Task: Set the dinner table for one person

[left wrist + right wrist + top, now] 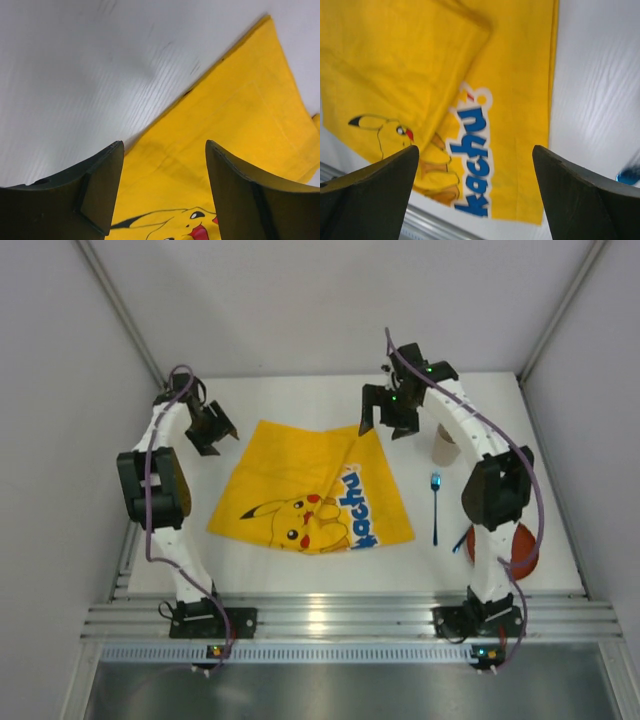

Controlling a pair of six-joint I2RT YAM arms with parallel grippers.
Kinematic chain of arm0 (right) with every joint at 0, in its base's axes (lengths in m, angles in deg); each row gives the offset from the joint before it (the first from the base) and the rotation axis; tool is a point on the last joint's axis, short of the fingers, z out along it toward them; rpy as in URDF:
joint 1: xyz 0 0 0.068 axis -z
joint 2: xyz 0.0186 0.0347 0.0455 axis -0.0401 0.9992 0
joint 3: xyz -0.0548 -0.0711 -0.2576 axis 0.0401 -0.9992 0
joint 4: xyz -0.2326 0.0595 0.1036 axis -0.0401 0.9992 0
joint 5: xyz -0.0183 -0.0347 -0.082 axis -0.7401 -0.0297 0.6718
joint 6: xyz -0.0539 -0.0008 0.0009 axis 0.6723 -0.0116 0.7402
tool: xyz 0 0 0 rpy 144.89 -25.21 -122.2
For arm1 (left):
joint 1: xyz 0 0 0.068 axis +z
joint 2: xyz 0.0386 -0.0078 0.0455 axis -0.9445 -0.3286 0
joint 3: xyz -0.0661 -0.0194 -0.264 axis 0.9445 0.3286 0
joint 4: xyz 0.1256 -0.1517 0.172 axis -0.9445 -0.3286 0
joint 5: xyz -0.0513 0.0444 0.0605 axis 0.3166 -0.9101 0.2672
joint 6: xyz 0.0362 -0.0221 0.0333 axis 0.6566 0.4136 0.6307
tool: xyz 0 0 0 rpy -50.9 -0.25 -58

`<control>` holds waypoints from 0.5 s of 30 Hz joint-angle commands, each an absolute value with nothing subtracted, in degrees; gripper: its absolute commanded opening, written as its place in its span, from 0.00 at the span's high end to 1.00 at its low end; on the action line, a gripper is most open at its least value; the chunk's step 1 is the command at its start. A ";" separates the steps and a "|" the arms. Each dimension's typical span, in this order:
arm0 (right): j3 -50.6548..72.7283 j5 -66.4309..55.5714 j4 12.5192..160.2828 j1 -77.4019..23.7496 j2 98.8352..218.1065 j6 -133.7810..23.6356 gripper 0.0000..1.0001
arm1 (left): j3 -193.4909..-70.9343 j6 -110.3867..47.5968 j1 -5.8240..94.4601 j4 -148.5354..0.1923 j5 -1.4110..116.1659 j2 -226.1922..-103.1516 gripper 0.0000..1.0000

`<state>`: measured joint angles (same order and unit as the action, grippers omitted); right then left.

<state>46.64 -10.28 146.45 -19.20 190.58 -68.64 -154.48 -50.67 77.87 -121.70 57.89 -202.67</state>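
The white dinner table (300, 400) carries a yellow Pikachu-print cloth (310, 490) spread in its middle, with one part folded over. The cloth also shows in the left wrist view (235, 130) and the right wrist view (510, 100). My left gripper (212, 430) is open and empty, above the cloth's far left corner. My right gripper (388, 415) is open and empty, above the cloth's far right corner. A beige cup (446, 446) stands right of the cloth. A blue fork (436, 505) lies in front of the cup. A red-orange plate (524, 548) lies at the right, partly behind my right arm.
Grey walls enclose the table on the left, back and right. A metal rail (340, 618) with both arm bases runs along the near edge. Part of the blue fork shows at the right edge of the right wrist view (629, 175).
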 commanded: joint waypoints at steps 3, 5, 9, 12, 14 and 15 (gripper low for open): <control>65.37 -13.17 150.41 -15.02 211.50 -68.03 0.07 | -164.36 -47.68 77.59 -119.88 72.10 -214.85 0.31; 65.57 -14.31 149.01 -13.87 214.31 -68.99 0.07 | -165.33 -47.50 77.24 -118.73 74.69 -217.13 0.33; 64.78 -14.84 148.04 -13.34 216.96 -69.09 0.08 | -167.53 -45.83 75.83 -119.25 76.97 -219.61 0.37; 60.75 -15.63 145.85 -13.52 216.52 -69.35 0.09 | -167.10 -45.04 74.95 -119.25 77.77 -220.31 0.43; 58.99 -16.07 144.78 -13.78 216.43 -69.53 0.13 | -166.66 -44.69 73.90 -119.17 78.29 -221.18 0.45; 57.32 -16.42 144.00 -13.96 216.52 -69.79 0.16 | -166.65 -44.51 73.46 -119.25 78.30 -221.45 0.47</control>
